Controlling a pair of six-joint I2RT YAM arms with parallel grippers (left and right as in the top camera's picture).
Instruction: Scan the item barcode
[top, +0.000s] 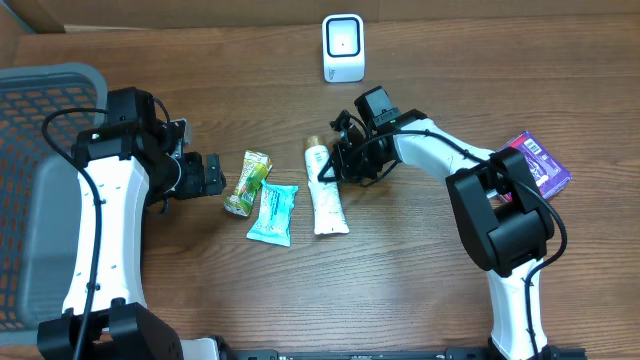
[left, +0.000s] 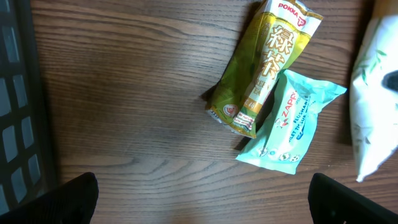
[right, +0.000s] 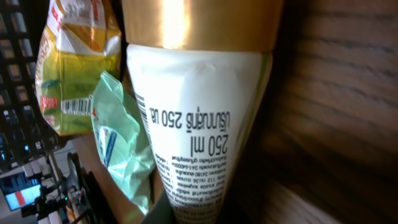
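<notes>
Wood-grain table (top: 420, 290) fills the overhead view, with a small white scanner (top: 343, 47) standing at top centre, well apart from everything else. Below it, just right of the middle, lies the white tube (top: 327, 205), its gold cap toward the top of the frame and its flat end toward the bottom. The right pincer (top: 338, 165) reaches in from the right and sits at the tube's upper part, just under the cap, its jaws drawn together on the tube, which rests on the table. In the right wrist view the tube fills the centre, gold cap at the top, with "250 ml" printed upside down on its body. Just left of the tube lies a teal packet (top: 273, 214), and up and left of that a green tea pack (top: 247, 182); the left wrist view shows these two overlapping along one edge. The left pincer (top: 212, 175) sits just left of the green pack, its jaws spread wide with nothing between them, its dark fingertips (left: 68, 199) showing in the bottom corners of the left wrist view. A grey mesh basket (top: 40, 110) takes up the left edge, and a purple box (top: 545, 165) lies at the far right, partly behind the right arm
</notes>
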